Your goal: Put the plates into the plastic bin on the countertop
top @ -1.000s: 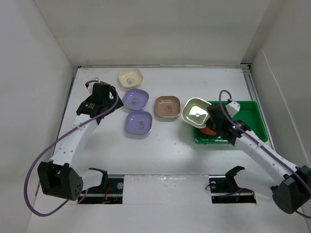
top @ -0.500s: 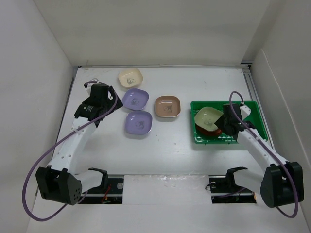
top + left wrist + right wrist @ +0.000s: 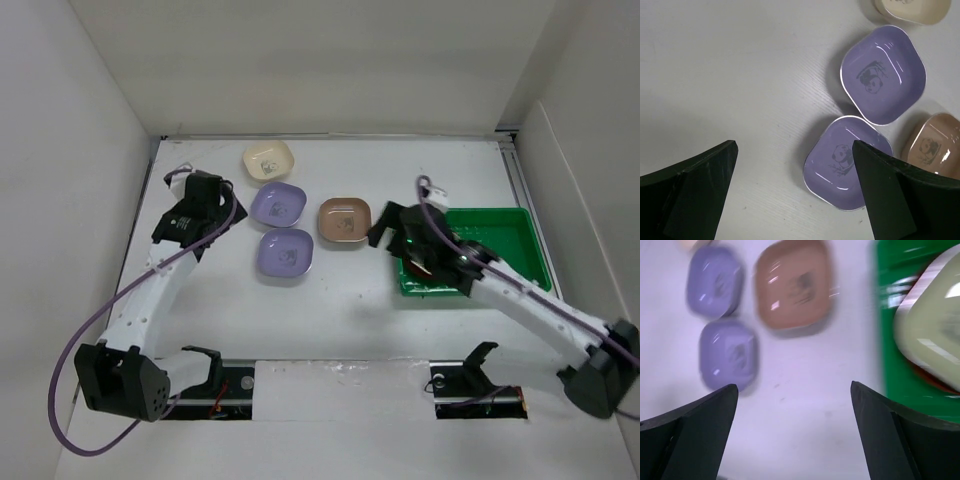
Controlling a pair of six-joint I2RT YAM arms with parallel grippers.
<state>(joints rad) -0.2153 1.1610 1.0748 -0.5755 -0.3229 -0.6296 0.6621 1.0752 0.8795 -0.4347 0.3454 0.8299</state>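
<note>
Olive plate (image 3: 932, 330) in green bin (image 3: 890, 385), right of right claw (image 3: 793, 390)

The plates (image 3: 883, 74) look glossy, the countertop (image 3: 740, 75) matt, the plastic bin (image 3: 512, 238) shiny.

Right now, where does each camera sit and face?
Top external: above and behind, looking down on countertop, plastic bin, left arm, right arm.
Left wrist: on left arm, looking down at lavender plates; left fingers open below.
Right wrist: on right arm, looking down, blurred, at olive plate in plastic bin; right fingers below.
Shared: both wrist views show the lavender plates and tan-pink plate.
</note>
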